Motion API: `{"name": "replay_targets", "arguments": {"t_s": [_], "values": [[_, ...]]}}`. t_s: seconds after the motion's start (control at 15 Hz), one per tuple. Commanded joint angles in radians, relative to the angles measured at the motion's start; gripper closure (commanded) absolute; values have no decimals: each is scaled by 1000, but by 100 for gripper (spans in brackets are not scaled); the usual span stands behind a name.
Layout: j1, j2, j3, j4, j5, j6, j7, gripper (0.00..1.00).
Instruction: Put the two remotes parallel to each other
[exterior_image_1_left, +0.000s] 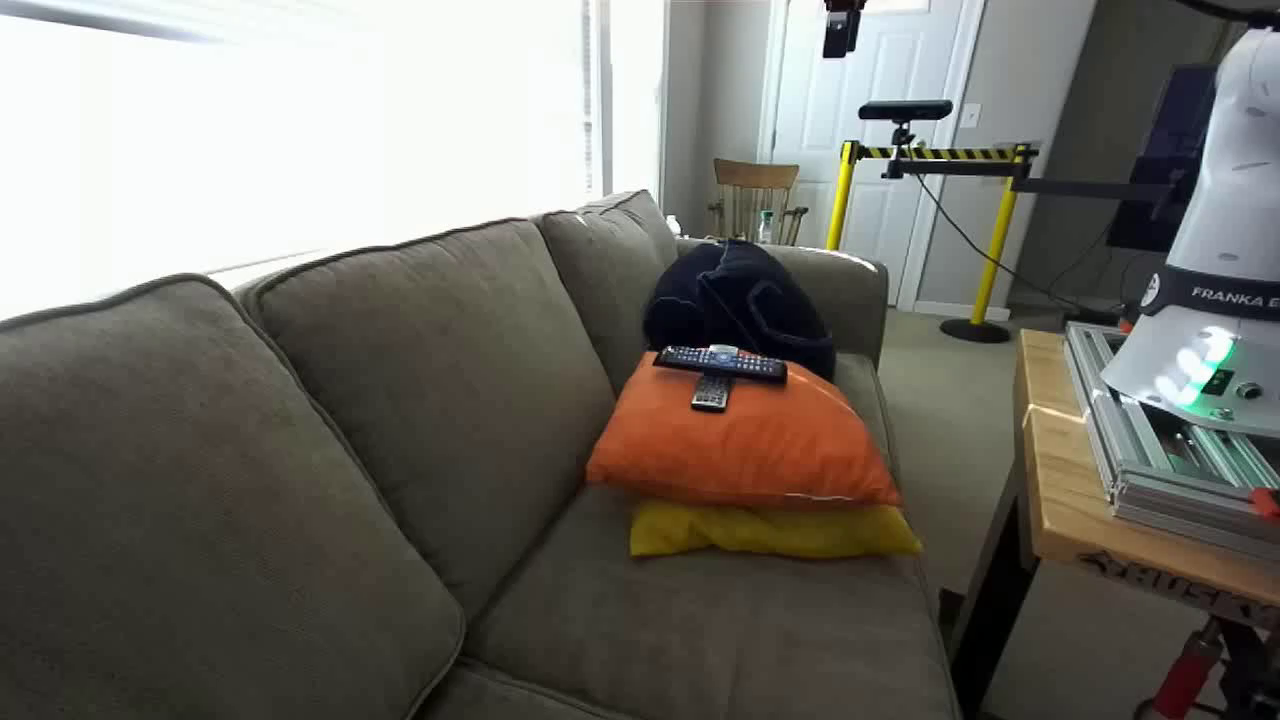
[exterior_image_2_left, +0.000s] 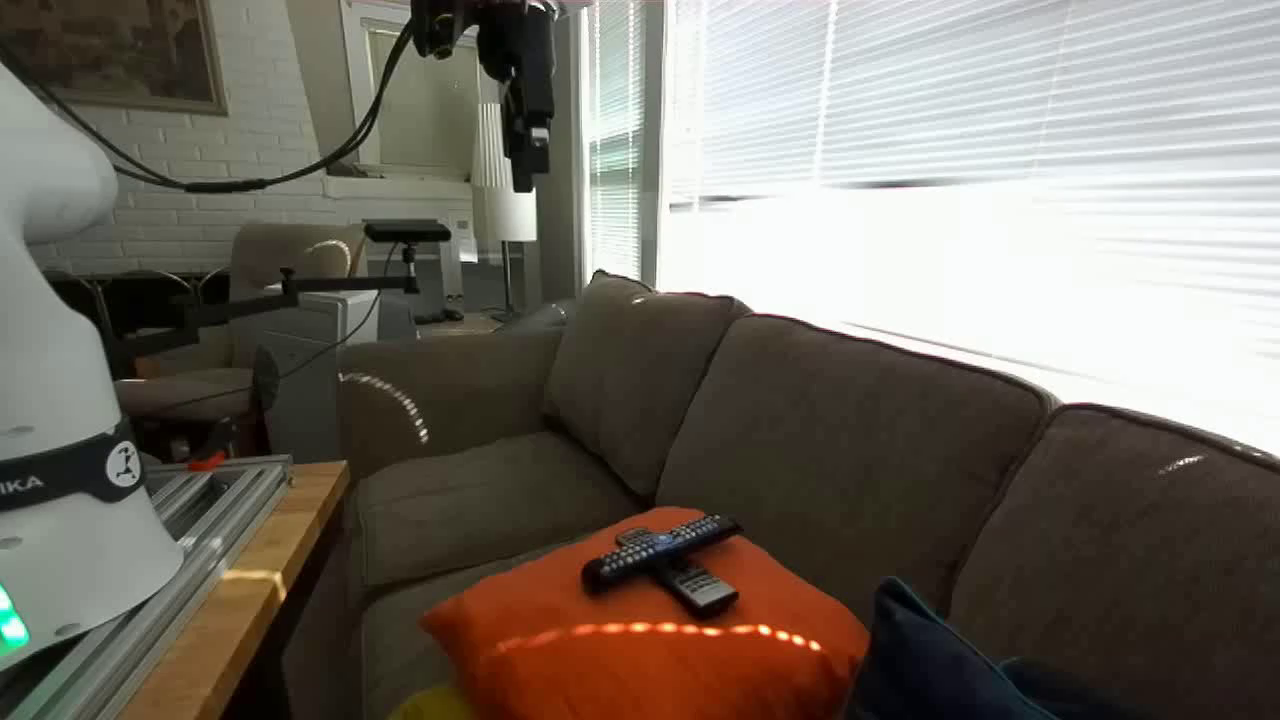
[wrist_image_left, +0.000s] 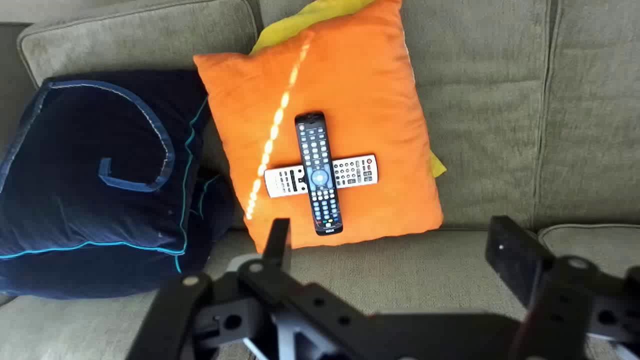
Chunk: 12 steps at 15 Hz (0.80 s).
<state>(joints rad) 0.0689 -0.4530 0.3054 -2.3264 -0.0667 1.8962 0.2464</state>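
Jaws spread wide, clear only in wrist view; there, slim black plastic remote (wrist_image_left: 320, 175), axis approx. 12-to-6 o'clock w/ logo end at 6, lies across silver-gray rectangular remote (wrist_image_left: 355, 171), axis approx. 9-to-3, atop square orange fabric cushion (wrist_image_left: 370, 100).

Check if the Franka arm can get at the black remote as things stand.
Probably yes: the open gripper hangs above, and the black remote lies uncovered, crossed over the paler remote on the orange cushion. Nothing visible seems to block a descent from above.
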Motion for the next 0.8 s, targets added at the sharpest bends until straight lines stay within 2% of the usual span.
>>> {"name": "replay_targets", "arguments": {"t_s": [0.0,0.4,0.47,0.53,0.73], "values": [[28,5,-24,3,-12,-3,11,0],[17,12,-14,5,-29,0,41,0],[-11,38,-1,-4,-60,59,110,0],[-16,65,-10,-3,-53,82,127,0],[-83,189,-23,-44,-115,237,295,0]]}}
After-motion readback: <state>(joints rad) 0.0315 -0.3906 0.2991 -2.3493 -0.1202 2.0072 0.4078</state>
